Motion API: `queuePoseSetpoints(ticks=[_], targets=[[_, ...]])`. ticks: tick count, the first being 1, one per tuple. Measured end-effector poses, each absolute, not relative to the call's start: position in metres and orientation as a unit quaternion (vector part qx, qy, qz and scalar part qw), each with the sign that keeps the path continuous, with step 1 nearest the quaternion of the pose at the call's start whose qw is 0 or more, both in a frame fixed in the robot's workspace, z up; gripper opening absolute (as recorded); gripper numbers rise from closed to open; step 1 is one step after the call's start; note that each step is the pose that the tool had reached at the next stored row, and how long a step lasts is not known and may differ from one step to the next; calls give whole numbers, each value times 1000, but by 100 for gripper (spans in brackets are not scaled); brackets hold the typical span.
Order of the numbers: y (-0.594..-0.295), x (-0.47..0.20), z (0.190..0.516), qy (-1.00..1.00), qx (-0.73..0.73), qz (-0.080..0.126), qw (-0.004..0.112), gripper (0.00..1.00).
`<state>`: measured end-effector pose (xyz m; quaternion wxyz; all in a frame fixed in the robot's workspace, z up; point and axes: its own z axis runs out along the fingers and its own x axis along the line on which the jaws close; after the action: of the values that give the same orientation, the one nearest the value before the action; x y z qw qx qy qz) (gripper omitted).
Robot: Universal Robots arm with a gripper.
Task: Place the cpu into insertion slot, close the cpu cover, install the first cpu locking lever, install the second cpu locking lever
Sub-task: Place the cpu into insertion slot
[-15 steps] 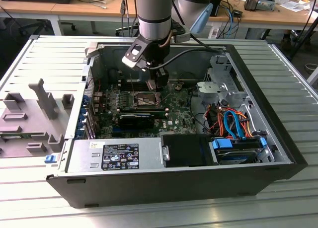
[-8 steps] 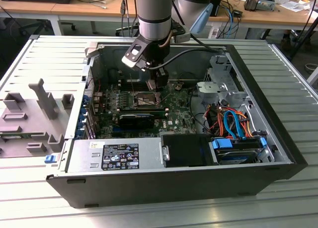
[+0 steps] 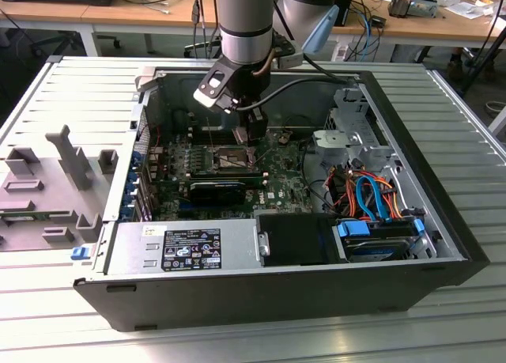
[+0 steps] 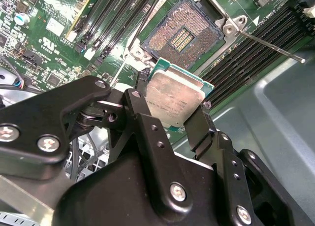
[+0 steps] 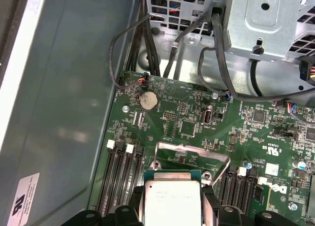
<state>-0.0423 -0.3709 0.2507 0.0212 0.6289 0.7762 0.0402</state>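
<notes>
While the hand grips the cpu, its print looks illegible.

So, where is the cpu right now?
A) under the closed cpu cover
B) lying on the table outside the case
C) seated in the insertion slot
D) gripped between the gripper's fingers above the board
D: in the second wrist view the gripper is shut on the cpu, and the insertion slot beyond it shows bare contacts.

Silver-topped cpu held close over the open insertion slot.
</notes>
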Motion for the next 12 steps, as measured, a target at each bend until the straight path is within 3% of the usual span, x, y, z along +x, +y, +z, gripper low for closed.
queuePoseSetpoints(ticks=[12], targets=[[-371, -42, 251, 771, 635, 40, 22, 55]])
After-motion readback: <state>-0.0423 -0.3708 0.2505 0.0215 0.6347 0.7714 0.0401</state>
